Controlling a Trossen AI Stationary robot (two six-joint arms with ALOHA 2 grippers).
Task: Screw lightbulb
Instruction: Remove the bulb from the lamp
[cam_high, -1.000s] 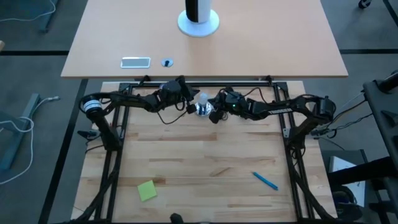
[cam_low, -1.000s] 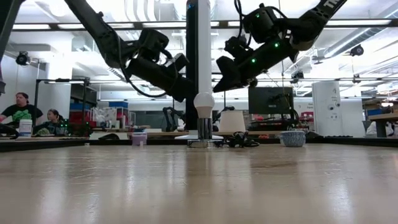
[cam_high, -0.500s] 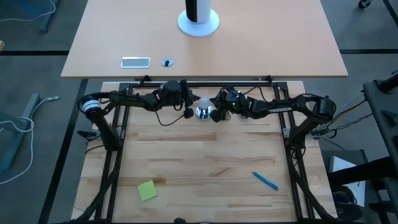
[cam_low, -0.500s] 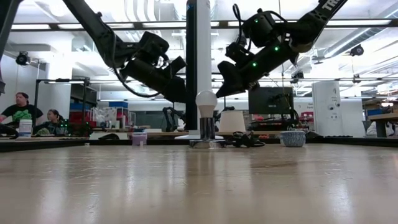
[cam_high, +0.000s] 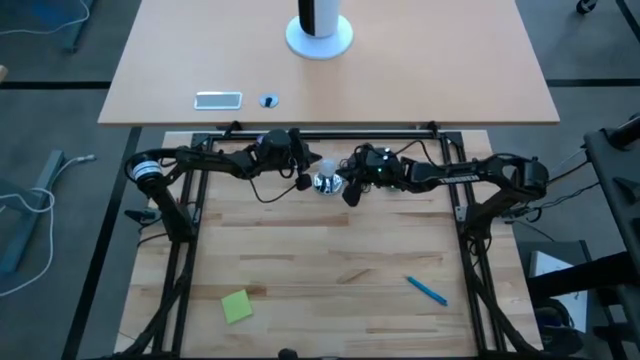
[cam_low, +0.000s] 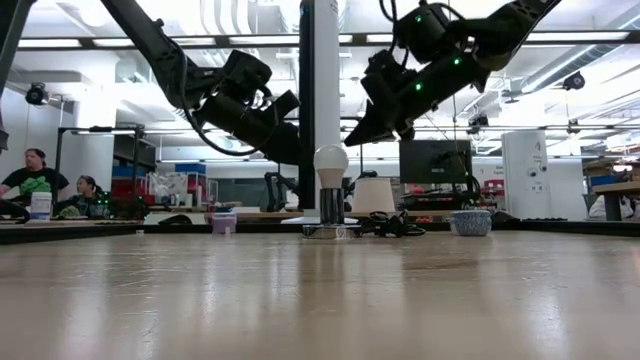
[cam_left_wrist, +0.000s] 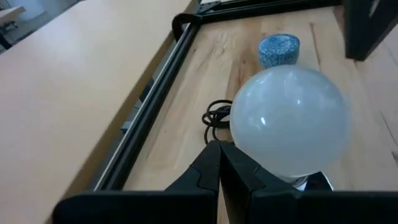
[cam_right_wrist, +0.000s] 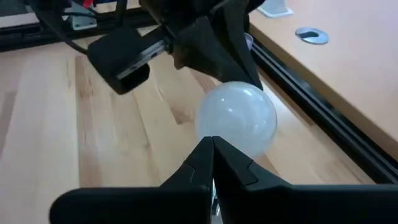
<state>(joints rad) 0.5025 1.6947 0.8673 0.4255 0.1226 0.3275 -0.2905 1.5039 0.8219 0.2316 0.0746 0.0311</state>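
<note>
High view first, biggest stuff down to smallest; we've got the pale butcher-block wooden table (cam_high: 320, 270) framed by dark rails, with a smoother tan desk (cam_high: 400, 60) behind it carrying a white round-based column (cam_high: 319, 30); both dark arms reach in from the sides and meet at the far middle of the table, which makes sense since that's where the job sits.

Left gripper (cam_low: 290, 150) hangs just beside the bulb on its own side, raised off the table; in its wrist view the two dark fingers (cam_left_wrist: 211, 171) are pressed together to a point, holding nothing; right gripper (cam_low: 362, 133) mirrors it on the other side, also pinched fully together and empty, tips (cam_right_wrist: 211, 158) aimed at the globe; neither touches the bulb as far as we can tell from the low view.

Small white frosted lightbulb (cam_low: 330, 160) stands upright, globe up, its greyish base down in the shiny silver socket (cam_low: 330, 228) with a black cord (cam_left_wrist: 214, 118) coiled beside it; standing unaided like that, we'd guess it's already threaded in, and the arms are clear of it for that reason.

Smaller bits: a speckled blue round cap (cam_left_wrist: 278, 50) near the far rail; a green sticky note (cam_high: 237, 306) and a blue pen (cam_high: 426, 290) well apart at the near side, not part of this.
</note>
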